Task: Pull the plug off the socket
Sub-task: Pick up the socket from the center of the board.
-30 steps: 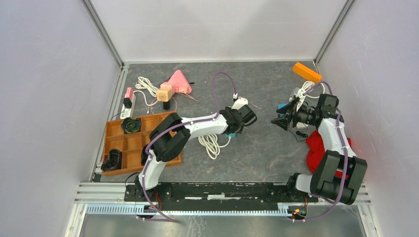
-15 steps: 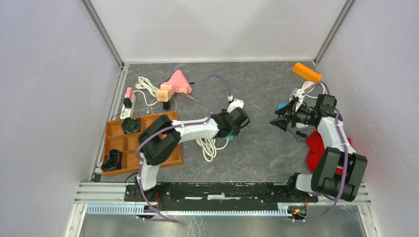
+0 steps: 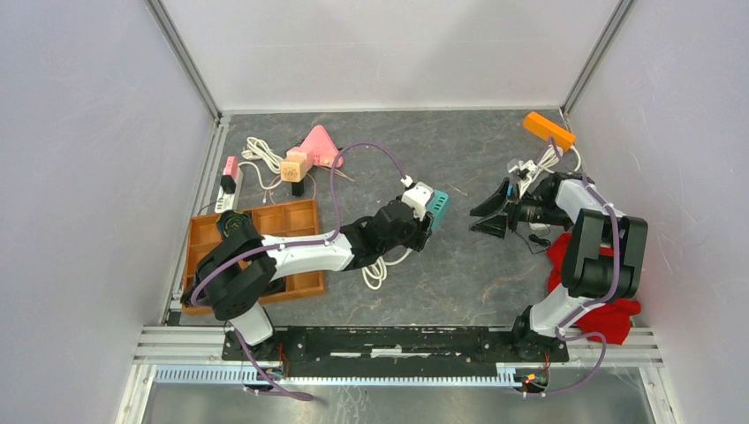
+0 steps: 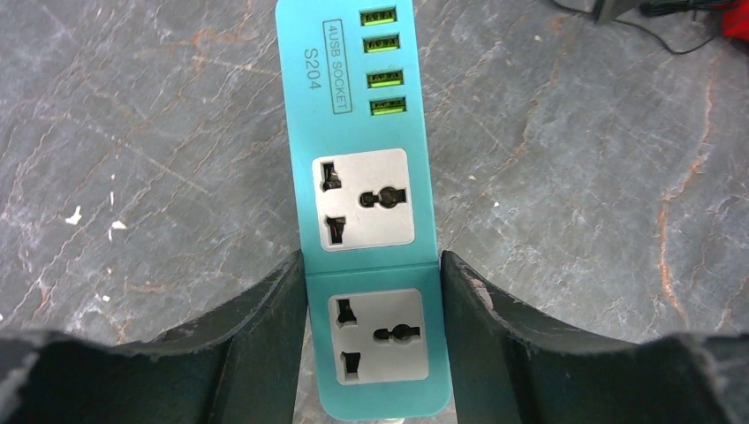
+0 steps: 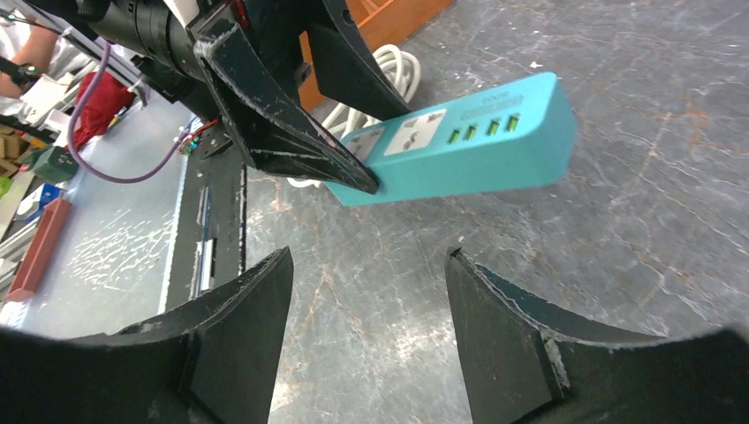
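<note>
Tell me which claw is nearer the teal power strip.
Left. The left claw grips the teal power strip, one finger on each long side. The right claw is open, facing the strip across a gap and not touching it.

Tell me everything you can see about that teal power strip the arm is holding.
The teal power strip is a long, plastic-looking block. Its face carries two pale grey outlets, both empty, four green USB ports and the print "4USB SOCKET S204". The left gripper clamps its long sides at the outlet end, and it seems raised off the table, tilted.
</note>
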### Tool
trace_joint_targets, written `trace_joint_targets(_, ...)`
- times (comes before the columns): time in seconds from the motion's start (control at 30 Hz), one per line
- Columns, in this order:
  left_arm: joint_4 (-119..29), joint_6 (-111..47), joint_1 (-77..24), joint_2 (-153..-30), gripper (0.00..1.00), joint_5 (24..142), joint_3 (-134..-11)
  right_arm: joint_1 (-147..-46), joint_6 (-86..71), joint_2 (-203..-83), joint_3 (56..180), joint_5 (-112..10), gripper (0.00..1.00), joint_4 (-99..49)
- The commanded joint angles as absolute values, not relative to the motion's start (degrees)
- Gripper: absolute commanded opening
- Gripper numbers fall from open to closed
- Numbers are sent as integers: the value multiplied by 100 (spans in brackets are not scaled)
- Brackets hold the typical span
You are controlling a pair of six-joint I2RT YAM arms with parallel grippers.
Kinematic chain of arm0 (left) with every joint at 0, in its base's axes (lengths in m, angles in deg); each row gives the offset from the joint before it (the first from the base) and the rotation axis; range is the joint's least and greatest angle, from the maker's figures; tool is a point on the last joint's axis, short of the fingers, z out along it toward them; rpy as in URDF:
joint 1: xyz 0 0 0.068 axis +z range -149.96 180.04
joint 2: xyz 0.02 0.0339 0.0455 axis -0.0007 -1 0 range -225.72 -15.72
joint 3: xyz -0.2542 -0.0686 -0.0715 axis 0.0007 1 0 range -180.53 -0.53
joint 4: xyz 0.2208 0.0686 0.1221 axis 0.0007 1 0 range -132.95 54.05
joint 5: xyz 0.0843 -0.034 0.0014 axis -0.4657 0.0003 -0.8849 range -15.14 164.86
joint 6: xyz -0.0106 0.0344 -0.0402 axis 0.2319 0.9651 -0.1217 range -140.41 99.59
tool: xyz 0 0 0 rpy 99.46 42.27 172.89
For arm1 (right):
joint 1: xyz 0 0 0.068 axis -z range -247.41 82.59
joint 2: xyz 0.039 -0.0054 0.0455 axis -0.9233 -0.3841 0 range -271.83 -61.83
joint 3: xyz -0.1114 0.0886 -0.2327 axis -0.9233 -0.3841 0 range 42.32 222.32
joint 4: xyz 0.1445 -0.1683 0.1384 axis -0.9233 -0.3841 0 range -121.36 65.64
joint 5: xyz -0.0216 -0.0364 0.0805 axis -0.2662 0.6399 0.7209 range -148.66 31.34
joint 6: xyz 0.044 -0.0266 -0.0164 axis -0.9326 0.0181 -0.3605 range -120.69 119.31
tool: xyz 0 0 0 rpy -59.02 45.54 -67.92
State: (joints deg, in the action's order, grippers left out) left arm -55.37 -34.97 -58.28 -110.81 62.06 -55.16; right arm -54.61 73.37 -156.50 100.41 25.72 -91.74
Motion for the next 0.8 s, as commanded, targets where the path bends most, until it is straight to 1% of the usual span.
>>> trace_joint_targets(0.0, -6465, -3097, -5964, -10823, 2, 6274, -5484, -5601, 7596, -15620, 10358, 2672, 70, -9639)
trace_joint_targets(0.1, -6485, -3104, -6011, -10840, 2, 6229, -5472, -5591, 7419, -15707, 10491, 2497, 71, -9631)
trace_joint_targets(0.13, -6495, -3111, -6022, -10829, 2, 6216, -5461, -5590, 7394, -15718, 10516, 2453, 73, -9627)
trace_joint_targets(0.17, -6520, -3113, -6029, -10827, 2, 6220, -5446, -5594, 7370, -15749, 10538, 2407, 91, -9626)
trace_joint_targets(0.2, -6526, -3119, -6035, -10819, 2, 6210, -5434, -5590, 7338, -15784, 10578, 2376, 98, -9627)
trace_joint_targets(0.4, -6527, -3186, -6046, -10760, 2, 6223, -5381, -5592, 7222, -15766, 10788, 1999, 98, -9608)
trace_joint_targets(0.47, -6527, -3199, -6048, -10729, 2, 6261, -5355, -5592, 6936, -15664, 10828, 1799, 98, -9329)
trace_joint_targets(0.53, -6523, -3209, -6051, -10691, 2, 6277, -5311, -5615, 5700, -15337, 10673, 1382, 98, -8253)
trace_joint_targets(0.6, -6521, -3205, -6058, -10621, 2, 6282, -5256, -5742, 3518, -14441, 9943, 330, 98, -5900)
trace_joint_targets(0.63, -6522, -3208, -6055, -10583, 2, 6276, -5229, -5857, 2664, -13965, 9408, -415, 98, -4682)
trace_joint_targets(0.67, -6527, -3205, -6058, -10545, 2, 6267, -5202, -5926, 2201, -13475, 8951, -766, 98, -3751)
trace_joint_targets(0.7, -6525, -3206, -6055, -10511, 2, 6260, -5177, -5941, 1769, -13196, 8707, -711, 98, -3304)
trace_joint_targets(0.77, -6537, -3198, -6061, -10432, 2, 6241, -5120, -5942, 969, -13036, 8453, 19, 98, -2730)
